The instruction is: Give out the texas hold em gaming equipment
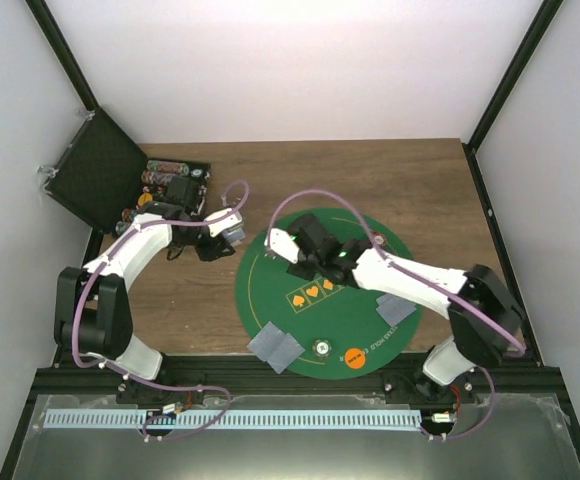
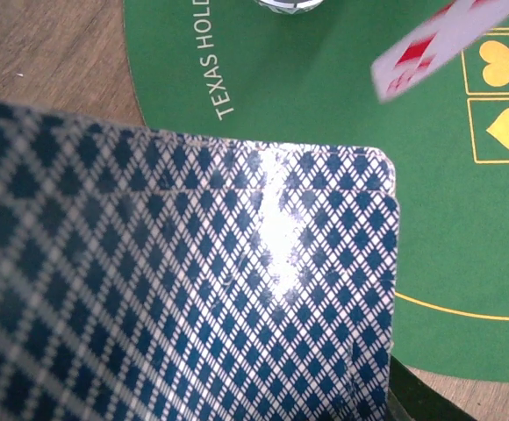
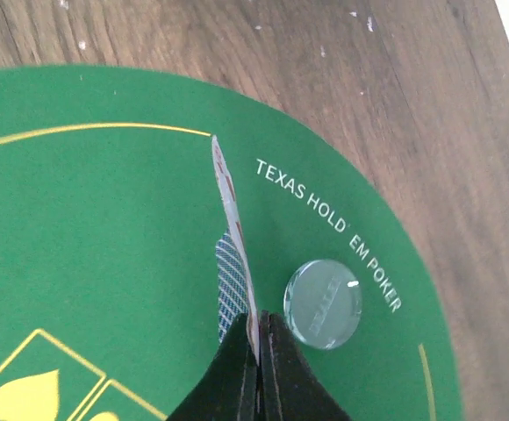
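Top view: bright, even, diffuse light from overhead; white walls [image 1: 270, 70] near blown out toward 12 o'clock; only soft, faint shadows on wooden table [image 1: 270, 170]. Left wrist view: card stack [image 2: 193, 298] too close to lens, soft and smeared toward 9 o'clock, white glare streak at centre; single card [image 2: 430, 44] at 1 o'clock blurred. Right wrist view: green mat [image 3: 105, 219] lettering sharp; pale token [image 3: 323, 303] at 5 o'clock carries small glint; 1 o'clock corner overexposed white.

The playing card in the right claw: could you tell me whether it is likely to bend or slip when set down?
The playing card stands edge-on, nearly straight, beyond the right claw, so it is probably fairly stiff. Pinched by one end only, it may pivot or slip.
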Action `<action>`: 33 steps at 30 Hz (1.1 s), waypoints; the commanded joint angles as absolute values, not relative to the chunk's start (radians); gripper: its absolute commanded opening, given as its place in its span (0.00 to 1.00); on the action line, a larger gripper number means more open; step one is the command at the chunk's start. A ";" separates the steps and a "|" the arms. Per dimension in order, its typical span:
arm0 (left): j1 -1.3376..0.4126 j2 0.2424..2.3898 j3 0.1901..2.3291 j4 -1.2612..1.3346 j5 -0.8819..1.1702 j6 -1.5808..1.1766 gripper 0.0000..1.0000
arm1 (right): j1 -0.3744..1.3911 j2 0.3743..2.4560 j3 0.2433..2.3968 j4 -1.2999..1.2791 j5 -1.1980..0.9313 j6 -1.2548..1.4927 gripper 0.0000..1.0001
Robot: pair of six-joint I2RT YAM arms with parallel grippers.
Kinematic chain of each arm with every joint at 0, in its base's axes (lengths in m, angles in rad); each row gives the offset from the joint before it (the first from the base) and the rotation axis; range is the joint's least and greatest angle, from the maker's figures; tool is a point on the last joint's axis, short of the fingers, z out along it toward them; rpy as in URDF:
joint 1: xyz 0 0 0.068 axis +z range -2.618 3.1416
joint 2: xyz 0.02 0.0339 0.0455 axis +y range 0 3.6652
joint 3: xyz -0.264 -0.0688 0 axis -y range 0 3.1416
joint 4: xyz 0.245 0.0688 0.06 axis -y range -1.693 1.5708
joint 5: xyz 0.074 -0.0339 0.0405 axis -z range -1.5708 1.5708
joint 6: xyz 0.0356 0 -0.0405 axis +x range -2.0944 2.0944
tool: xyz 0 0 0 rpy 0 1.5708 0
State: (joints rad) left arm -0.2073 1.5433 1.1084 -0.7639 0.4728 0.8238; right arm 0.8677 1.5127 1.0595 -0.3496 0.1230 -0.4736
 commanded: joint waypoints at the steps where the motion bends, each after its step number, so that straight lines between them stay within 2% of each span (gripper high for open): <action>1: -0.196 1.522 1.102 -0.770 0.499 0.826 0.43 | 0.976 1.617 1.031 -0.223 0.369 -0.705 0.01; 4: -0.195 1.521 1.101 -0.769 0.504 0.827 0.43 | 1.044 1.684 0.988 -0.243 0.392 -0.755 0.01; 10: -0.193 1.525 1.104 -0.768 0.509 0.832 0.43 | 1.130 1.739 0.969 -0.385 0.286 -0.727 0.01; 17: -0.191 1.523 1.104 -0.772 0.508 0.841 0.43 | 1.145 1.701 0.968 -0.467 0.142 -0.710 0.01; 22: -0.191 1.525 1.103 -0.772 0.511 0.841 0.43 | 1.147 1.709 0.980 -0.495 0.125 -0.701 0.01; 30: -0.191 1.525 1.106 -0.779 0.513 0.840 0.43 | 1.147 1.729 0.983 -0.466 0.136 -0.687 0.10; 33: -0.190 1.526 1.108 -0.781 0.512 0.840 0.43 | 1.147 1.730 0.999 -0.480 0.130 -0.678 0.19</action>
State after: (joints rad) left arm -0.1959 1.5394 1.1084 -0.7731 0.4805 0.8230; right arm 1.1389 1.7161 0.9642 -0.4545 0.1505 -0.6926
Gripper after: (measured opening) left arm 0.433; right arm 0.148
